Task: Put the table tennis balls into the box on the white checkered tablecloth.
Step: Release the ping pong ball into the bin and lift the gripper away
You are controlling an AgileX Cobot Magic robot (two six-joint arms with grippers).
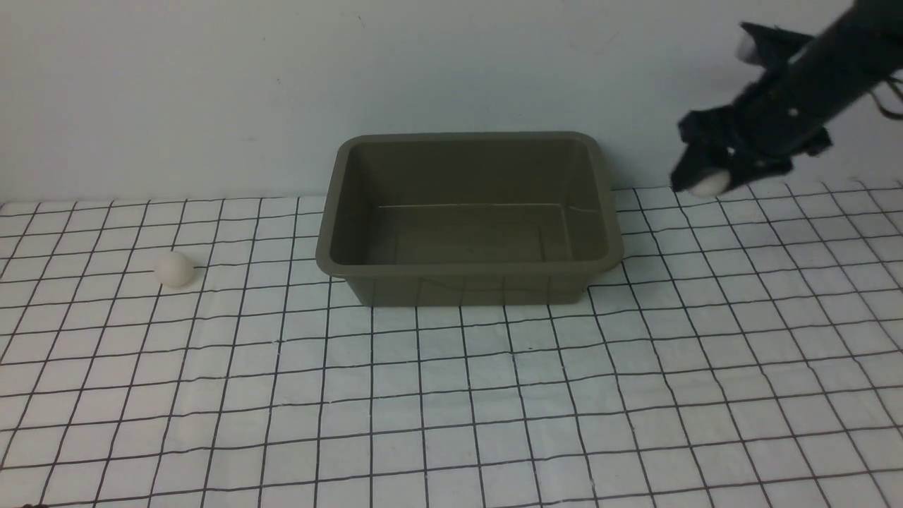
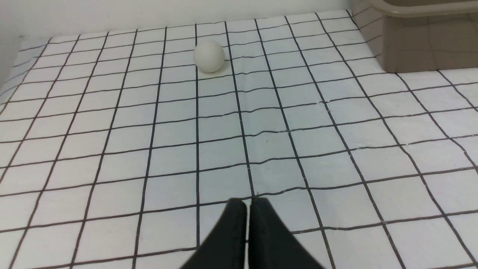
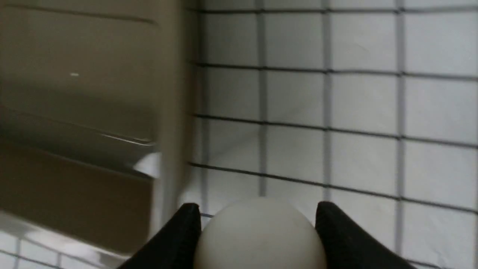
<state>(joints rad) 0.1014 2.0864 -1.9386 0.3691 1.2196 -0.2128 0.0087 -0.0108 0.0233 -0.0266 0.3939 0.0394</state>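
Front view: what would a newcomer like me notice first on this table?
The olive-brown box stands at the middle back of the checkered tablecloth. Off to its right, the black right gripper grips a white ball between its fingers. A second white ball lies alone on the cloth, well to the left of the box.

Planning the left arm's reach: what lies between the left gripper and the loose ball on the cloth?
Only bare checkered tablecloth lies between the left gripper and the ball, as the left wrist view shows.
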